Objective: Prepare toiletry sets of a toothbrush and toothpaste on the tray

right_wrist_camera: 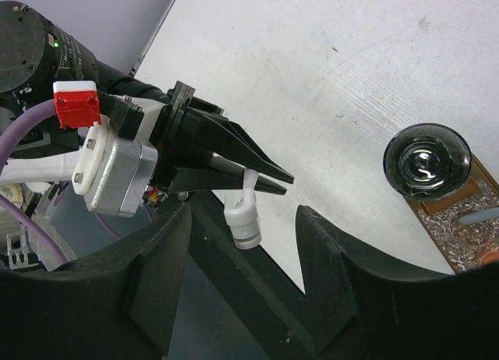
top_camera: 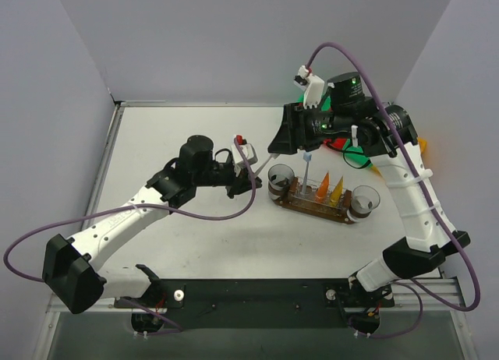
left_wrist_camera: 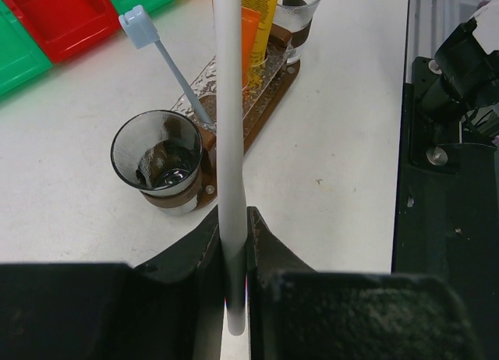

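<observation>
Toothbrush (left_wrist_camera: 231, 126) sits clamped by its white handle in your left end effector (left_wrist_camera: 234, 227), held off the surface (left_wrist_camera: 343, 142) just short of the tray (left_wrist_camera: 282, 78); its thick end shows in the gap of your right end effector (right_wrist_camera: 243, 243), whose jaws are spread wide, grip nothing and touch it on neither side. Past it, a dark clear cup (left_wrist_camera: 166, 161) stands at the tray's near end with a second toothbrush (left_wrist_camera: 175, 72) leaning just behind, then an orange tube (left_wrist_camera: 249, 37), a yellow tube (left_wrist_camera: 261, 0) and another cup (left_wrist_camera: 300, 5). Farther off to the side lie a red bin (left_wrist_camera: 54, 17) and a green bin (left_wrist_camera: 15, 60), well apart from the tray.
</observation>
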`<state>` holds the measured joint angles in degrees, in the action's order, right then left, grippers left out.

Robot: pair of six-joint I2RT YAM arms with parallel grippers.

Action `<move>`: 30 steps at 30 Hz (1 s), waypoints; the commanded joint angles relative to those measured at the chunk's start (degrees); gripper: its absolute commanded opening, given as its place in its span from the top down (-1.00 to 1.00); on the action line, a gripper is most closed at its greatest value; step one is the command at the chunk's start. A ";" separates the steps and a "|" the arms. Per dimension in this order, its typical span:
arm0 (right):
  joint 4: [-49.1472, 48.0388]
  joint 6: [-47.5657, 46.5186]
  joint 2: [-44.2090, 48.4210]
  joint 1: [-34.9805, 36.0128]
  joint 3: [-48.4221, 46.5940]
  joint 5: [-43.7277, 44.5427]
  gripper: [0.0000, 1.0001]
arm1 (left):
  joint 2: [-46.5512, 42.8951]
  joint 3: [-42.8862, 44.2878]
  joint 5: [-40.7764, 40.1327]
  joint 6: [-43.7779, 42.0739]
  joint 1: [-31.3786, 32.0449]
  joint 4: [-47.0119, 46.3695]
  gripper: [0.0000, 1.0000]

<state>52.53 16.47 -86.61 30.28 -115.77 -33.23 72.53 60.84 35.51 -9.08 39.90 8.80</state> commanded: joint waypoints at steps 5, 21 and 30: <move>5.20 -3.99 -2.60 2.23 -4.47 2.73 0.01 | 0.68 3.59 1.58 0.29 -0.44 -1.42 1.00; 6.35 -6.54 -4.80 3.91 -5.70 4.84 0.43 | 1.12 4.11 1.41 -0.15 -0.44 -0.98 1.00; 5.83 -5.40 -5.15 3.99 -4.82 4.23 1.00 | 0.86 3.94 0.10 -0.15 -0.44 -0.98 1.00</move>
<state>58.13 10.46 -91.09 33.91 -119.52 -28.95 73.91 61.89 35.44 -9.21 39.90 9.15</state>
